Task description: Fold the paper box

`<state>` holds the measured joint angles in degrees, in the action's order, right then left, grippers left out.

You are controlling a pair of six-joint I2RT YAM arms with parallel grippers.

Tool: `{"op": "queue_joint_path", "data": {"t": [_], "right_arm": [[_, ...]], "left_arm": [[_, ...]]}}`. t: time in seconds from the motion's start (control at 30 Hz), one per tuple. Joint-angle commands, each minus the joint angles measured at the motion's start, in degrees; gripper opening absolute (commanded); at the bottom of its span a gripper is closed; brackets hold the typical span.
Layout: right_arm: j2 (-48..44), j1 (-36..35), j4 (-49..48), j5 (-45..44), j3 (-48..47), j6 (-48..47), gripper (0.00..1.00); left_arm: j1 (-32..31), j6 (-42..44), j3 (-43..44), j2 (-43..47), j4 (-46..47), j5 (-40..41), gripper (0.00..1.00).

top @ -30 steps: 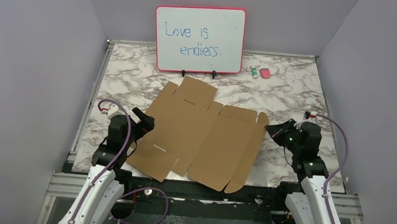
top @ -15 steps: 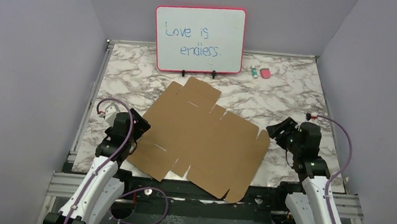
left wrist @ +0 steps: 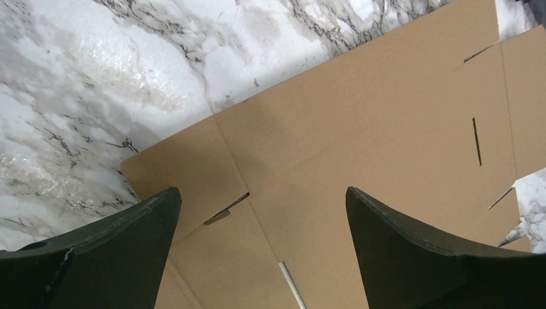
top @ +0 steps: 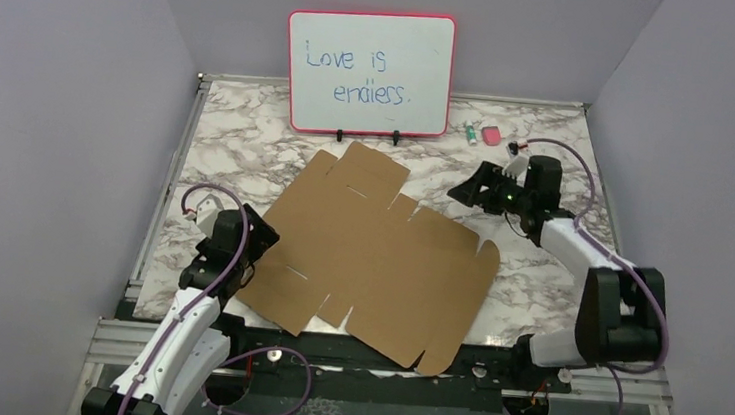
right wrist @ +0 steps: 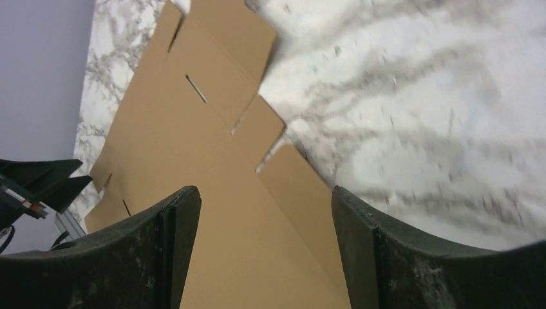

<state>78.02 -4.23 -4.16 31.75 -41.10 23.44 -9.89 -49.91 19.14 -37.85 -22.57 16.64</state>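
The paper box [top: 379, 254] is a flat brown die-cut cardboard sheet with flaps and slots, lying spread on the marble table [top: 239, 136]. Its near corner reaches past the table's front edge. My left gripper [top: 263, 237] hovers over the sheet's left edge, open and empty; in the left wrist view the cardboard [left wrist: 386, 129] fills the space between the fingers [left wrist: 129, 244]. My right gripper [top: 467, 189] is stretched out over the table just beyond the sheet's far right edge, open with nothing in it. The right wrist view looks along the sheet [right wrist: 212, 193].
A pink-framed whiteboard [top: 368, 72] reading "Love is endless." stands at the back of the table. A small green-white marker [top: 470, 133] and a pink eraser [top: 491, 135] lie to its right. Purple walls close in both sides.
The right gripper opened and let go of the sheet's right flap, which dropped flat. That arm then swung away to the far right of the sheet. The left arm barely moved.
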Motion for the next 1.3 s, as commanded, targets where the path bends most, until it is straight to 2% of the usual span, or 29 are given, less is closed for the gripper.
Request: {"op": "queue_joint_path", "data": {"t": [0.0,0.33,0.73,0.97,1.13,1.27], "right_arm": [[11.78,-1.9,-10.12,11.05,-9.0,-3.9,0.79],[36.0,-6.22,-5.7,15.22,-28.78,-11.17,0.79],[53.57,-11.59,-3.16,17.85,-44.63,-9.56,0.74],[57.24,-12.17,-8.1,22.47,-46.43,-5.79,0.52],[55.79,-12.0,-9.89,22.74,-45.33,-4.65,0.22],[51.88,-10.89,-14.38,23.0,-41.82,-1.35,0.07]], "left_arm": [[-0.31,1.24,-1.72,0.51,1.91,-2.33,0.99],[-0.33,3.15,-2.21,2.19,3.27,-5.37,0.99],[-0.36,4.64,-1.73,1.02,4.9,-6.44,0.99],[-0.39,4.82,-1.73,1.21,5.15,-6.97,0.99],[-0.32,5.21,-1.2,1.43,5.25,-7.06,0.99],[-0.39,5.56,-0.41,1.6,5.25,-7.2,0.99]]}}
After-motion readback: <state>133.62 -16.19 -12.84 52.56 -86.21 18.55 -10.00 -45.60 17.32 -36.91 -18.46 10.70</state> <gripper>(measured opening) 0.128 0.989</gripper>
